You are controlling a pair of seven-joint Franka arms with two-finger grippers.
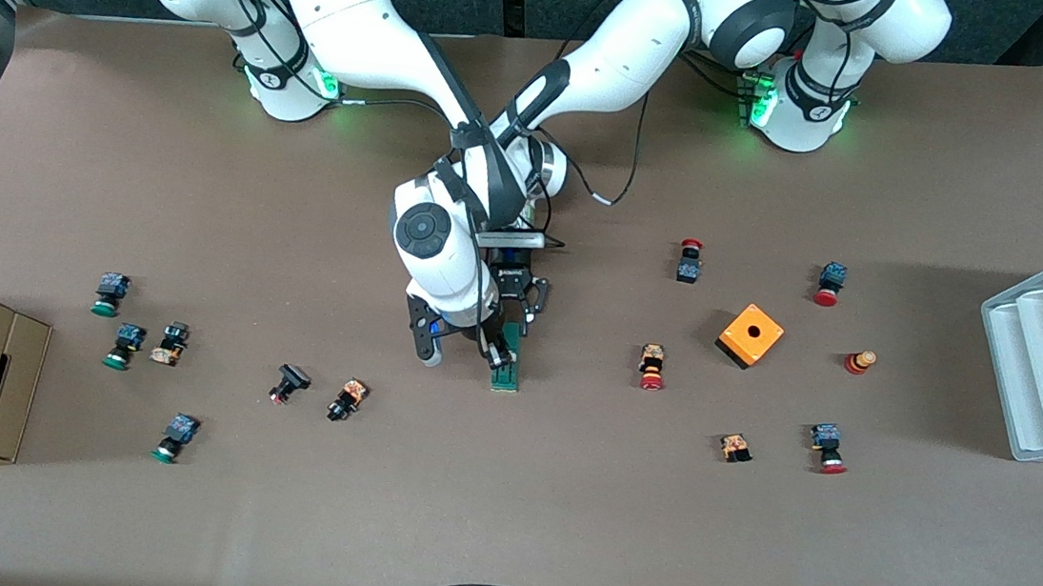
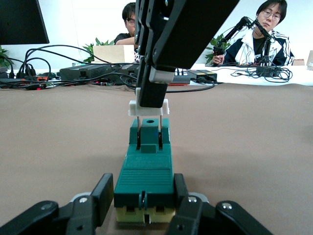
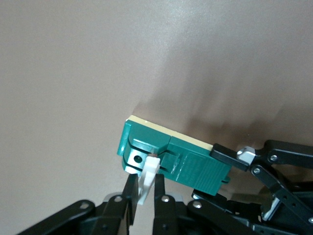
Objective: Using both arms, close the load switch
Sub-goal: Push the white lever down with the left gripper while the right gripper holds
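Centrally, load switch (image 1: 506, 369), push buttons (image 1: 345, 399) scattered around, orange box (image 1: 751, 335) well apart

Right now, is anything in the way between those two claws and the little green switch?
Nothing visible. The left gripper already clamps the load switch body, and the right gripper pinches its white tab.

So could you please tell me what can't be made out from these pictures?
- Front view: the right arm's wrist covers most of the load switch.
- Left wrist view: the bottom edge crops the left claw.
- Right wrist view: the bottom edge crops the right claw pinching the white tab.
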